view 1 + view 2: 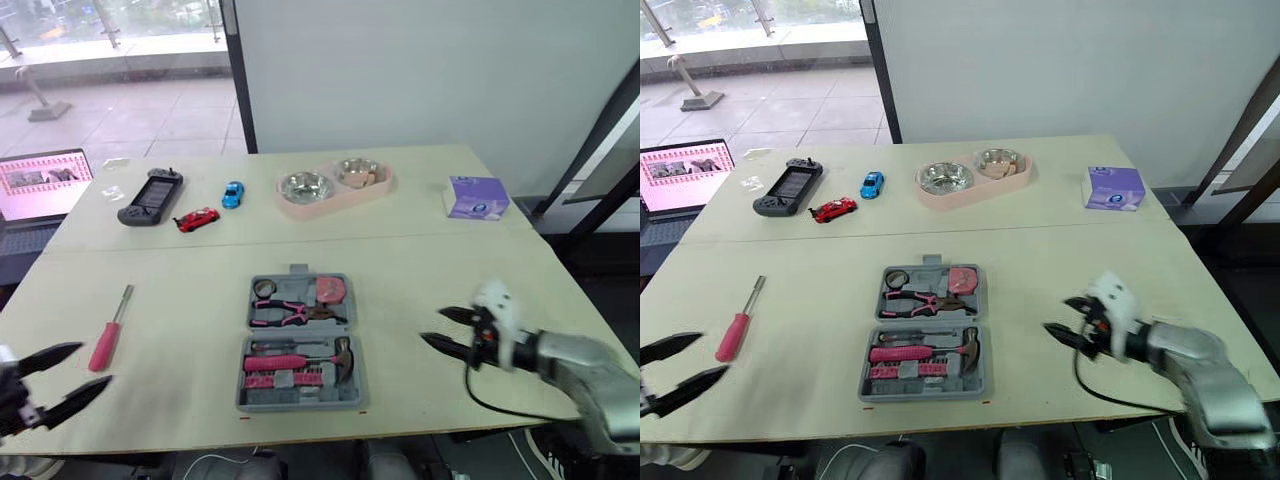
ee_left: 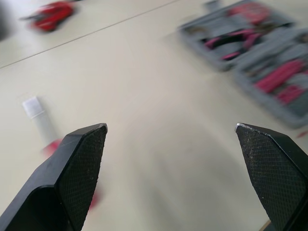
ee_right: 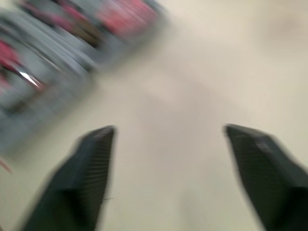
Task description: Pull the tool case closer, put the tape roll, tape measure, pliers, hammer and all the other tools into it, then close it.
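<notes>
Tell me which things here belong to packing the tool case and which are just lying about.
For the job: tool case, open; pliers, hammer, tape measure and tape roll in it; screwdriver outside it.
Lying about: game console, red car, blue car, bowls, purple box, laptop.

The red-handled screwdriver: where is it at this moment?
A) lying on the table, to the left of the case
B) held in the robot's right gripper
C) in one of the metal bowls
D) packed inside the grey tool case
A: the screwdriver lies on the bare table, apart from the open tool case and close to the open, empty left gripper.
</notes>
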Motion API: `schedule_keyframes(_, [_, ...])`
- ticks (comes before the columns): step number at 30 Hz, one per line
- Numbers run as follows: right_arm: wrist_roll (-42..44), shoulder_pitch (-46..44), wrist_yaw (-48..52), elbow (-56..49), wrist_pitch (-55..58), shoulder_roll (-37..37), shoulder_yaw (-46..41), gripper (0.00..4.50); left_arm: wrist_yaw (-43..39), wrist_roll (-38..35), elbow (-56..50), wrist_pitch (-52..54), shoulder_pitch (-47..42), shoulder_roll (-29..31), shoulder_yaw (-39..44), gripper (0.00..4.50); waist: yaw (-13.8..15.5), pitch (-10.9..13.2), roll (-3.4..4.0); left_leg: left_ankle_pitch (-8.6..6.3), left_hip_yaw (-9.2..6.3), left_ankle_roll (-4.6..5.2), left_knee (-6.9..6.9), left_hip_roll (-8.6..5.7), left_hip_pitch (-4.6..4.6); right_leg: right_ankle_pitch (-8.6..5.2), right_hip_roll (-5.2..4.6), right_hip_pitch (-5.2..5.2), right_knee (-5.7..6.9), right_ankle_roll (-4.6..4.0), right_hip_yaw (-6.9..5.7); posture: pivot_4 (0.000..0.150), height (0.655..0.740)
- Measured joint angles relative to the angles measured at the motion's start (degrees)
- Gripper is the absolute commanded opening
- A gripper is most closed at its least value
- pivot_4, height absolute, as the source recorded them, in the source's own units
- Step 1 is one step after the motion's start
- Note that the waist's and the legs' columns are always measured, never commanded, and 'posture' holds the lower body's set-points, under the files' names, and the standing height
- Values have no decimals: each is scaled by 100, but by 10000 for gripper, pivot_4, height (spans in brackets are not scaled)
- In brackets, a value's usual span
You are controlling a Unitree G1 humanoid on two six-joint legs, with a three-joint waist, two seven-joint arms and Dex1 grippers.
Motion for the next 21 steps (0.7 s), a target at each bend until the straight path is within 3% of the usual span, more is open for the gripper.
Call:
schedule_keyframes(9, [-43,674,98,1363,-1396,12,-736,44635,-230,388,1890,-928,52,273,246,45000,-18,11,-4,0,7,0,-4,1,9,1,-1,2,2,-2,5,1500,7360])
schedule_keyframes(21, [65,499,-137,1188,-1509,115,-535,44635,-69,355,1378,-903,-60,-136,62,45000,-26,12,1,0,11,0,-4,1,15,10,-2,6,9,-14,12,1500,7360])
